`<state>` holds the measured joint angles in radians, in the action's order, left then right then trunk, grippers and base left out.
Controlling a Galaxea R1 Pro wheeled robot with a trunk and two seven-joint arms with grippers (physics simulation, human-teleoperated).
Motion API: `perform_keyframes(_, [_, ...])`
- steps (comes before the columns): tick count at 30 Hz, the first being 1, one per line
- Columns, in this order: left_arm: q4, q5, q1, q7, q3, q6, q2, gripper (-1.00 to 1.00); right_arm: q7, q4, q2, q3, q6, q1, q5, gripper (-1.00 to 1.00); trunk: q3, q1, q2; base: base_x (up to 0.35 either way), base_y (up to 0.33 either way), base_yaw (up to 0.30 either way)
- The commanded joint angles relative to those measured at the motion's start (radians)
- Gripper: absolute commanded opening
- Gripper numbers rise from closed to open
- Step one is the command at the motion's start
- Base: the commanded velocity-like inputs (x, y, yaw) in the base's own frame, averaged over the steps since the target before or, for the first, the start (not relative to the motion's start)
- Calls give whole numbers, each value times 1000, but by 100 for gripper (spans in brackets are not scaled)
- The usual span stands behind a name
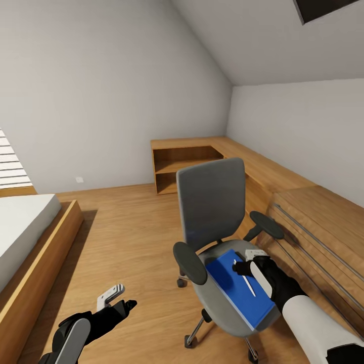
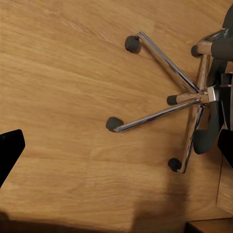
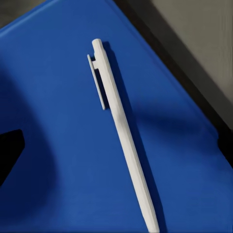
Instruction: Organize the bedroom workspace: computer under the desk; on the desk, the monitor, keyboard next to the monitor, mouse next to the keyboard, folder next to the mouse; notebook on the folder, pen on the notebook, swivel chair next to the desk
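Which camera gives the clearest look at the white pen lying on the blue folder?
The right wrist view: the pen lies close up across the blue folder, its clip plain to see. The head view shows the pen as a thin white line on the folder by the right gripper. The left wrist view looks at the chair base.

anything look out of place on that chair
Yes: a blue folder lies on the swivel chair's seat, skewed so one corner juts past the front edge, and a white pen rests loose on top of it. The right gripper hovers just over them; nothing looks damaged.
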<state>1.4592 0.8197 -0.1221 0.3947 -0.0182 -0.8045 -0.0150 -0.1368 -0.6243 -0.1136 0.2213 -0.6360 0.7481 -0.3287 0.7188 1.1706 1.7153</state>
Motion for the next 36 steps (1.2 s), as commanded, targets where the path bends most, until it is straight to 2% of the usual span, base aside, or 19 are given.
perform_keyframes(1, [1, 10, -1, 9, 0, -3, 0, 100, -9, -2, -1, 7, -6, 1, -11, 100, 1, 0, 0, 0, 0, 0])
perform_keyframes(4, [1, 10, -1, 9, 0, -3, 0, 100, -9, -2, -1, 7, -12, 1, -12, 100, 1, 0, 0, 0, 0, 0])
perform_keyframes(11, [1, 11, -1, 12, 0, -3, 0, 100, -9, -2, -1, 7, -14, 1, -12, 100, 23, 27, 49, 0, 0, 0])
perform_keyframes(22, [1, 12, -1, 10, 0, -2, 0, 100, -9, -2, -1, 7, -13, 1, -11, 100, 23, 27, 49, 0, 0, 0])
perform_keyframes(26, [1, 11, -1, 11, 0, -2, 1, 100, -9, -2, -1, 7, -13, 1, -11, 100, 35, 42, 77, 0, 0, 0])
perform_keyframes(36, [1, 10, -1, 9, 0, -3, 1, 100, -10, -3, -1, 7, -13, 0, -10, 100, 35, 42, 77, 0, 0, 0])
